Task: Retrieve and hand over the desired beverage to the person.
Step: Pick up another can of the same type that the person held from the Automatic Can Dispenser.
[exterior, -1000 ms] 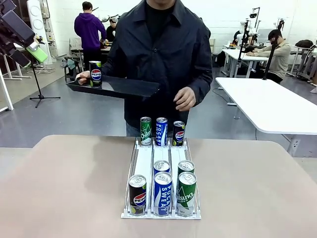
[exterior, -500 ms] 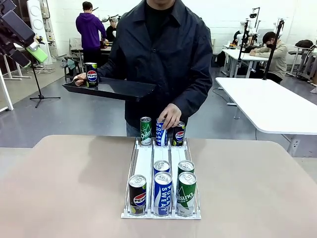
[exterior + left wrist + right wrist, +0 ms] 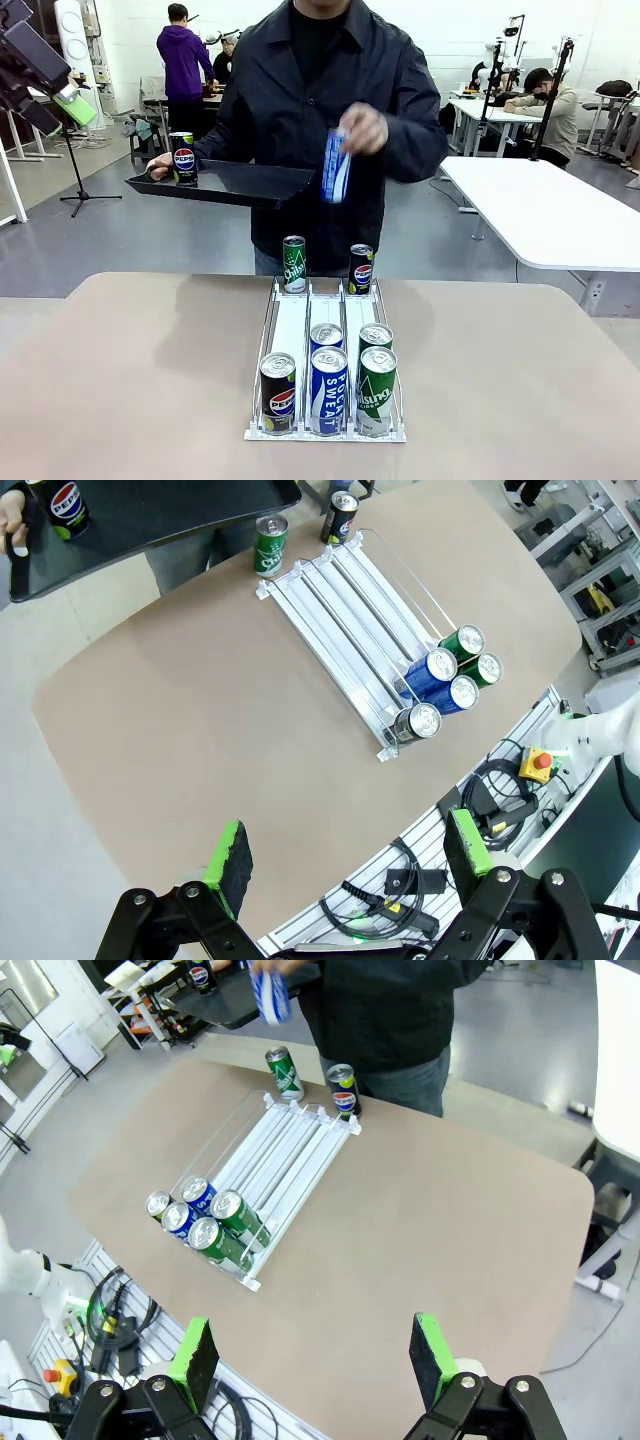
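A: Where is the drink that the person [image 3: 330, 90] wants?

B: I judge it is the blue kind. The person's hand [image 3: 362, 128] holds a slim blue-and-white metal can [image 3: 336, 170] in the air before the chest, a little tilted. It is beside a flat black tray [image 3: 250, 180] that carries a black cola can [image 3: 183, 158]. The same kind stands at the robot's end of the white three-lane plastic rack [image 3: 290, 320]. It is a blue front can [image 3: 328, 390] with white letters, in the middle lane.

A: And the grippers?

B: Both are spread wide and hold nothing. The left gripper [image 3: 349, 848] and the right gripper [image 3: 313, 1358] hang high above the beige table [image 3: 120, 380], well apart from the rack.

A: Which way must one go?

B: Down and forward. The blue front can stands upright, so its long axis is vertical, and the lanes run from the robot toward the person. The rack lies in the middle of the table, so I cannot tell which arm is nearer.

A: What is difficult to see?

B: The can in the hand is blurred, and I cannot read its print. The blue front can stands just beside a black can [image 3: 277, 393] on one side and a green can [image 3: 376, 390] on the other. A second blue can [image 3: 326, 337] stands just behind it, mostly hidden. So I think the fingers have little room at the sides.
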You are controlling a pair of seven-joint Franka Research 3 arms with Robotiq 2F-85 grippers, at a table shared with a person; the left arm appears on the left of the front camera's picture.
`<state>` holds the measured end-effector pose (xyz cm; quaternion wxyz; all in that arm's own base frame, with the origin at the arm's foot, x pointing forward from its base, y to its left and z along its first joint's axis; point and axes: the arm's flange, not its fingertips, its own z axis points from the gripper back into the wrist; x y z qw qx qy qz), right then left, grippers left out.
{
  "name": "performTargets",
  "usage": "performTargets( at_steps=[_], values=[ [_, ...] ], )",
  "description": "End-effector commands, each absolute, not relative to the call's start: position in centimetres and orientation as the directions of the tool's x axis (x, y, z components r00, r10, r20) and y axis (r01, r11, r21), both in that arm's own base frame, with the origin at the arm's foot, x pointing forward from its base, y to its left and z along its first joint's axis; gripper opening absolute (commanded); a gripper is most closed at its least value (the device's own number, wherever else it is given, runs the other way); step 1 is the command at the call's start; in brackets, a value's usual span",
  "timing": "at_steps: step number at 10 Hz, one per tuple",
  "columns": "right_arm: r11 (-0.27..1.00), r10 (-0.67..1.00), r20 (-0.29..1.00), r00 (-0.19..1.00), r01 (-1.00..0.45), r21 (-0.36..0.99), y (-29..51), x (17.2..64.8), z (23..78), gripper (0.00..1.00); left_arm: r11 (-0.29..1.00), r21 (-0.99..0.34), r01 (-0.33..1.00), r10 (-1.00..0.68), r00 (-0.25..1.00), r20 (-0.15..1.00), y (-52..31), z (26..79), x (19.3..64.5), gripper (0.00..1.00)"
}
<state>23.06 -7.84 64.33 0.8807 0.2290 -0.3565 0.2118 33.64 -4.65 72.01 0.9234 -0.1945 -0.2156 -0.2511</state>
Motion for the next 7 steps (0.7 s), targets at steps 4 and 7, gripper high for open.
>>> performTargets(
  at_steps=[4, 7],
  values=[
    [0.787, 0.22, 0.731, 0.646, -0.56, 0.258, -7.78, 23.11, 64.22, 1.0, 0.79, -0.263, 0.554, -0.382, 0.78, 0.495, -4.4, 72.15, 33.64, 1.0],
    [0.787, 0.22, 0.731, 0.646, -0.56, 0.258, -7.78, 23.11, 64.22, 1.0, 0.79, -0.263, 0.554, -0.382, 0.78, 0.495, -4.4, 72.15, 33.64, 1.0]
  ],
)
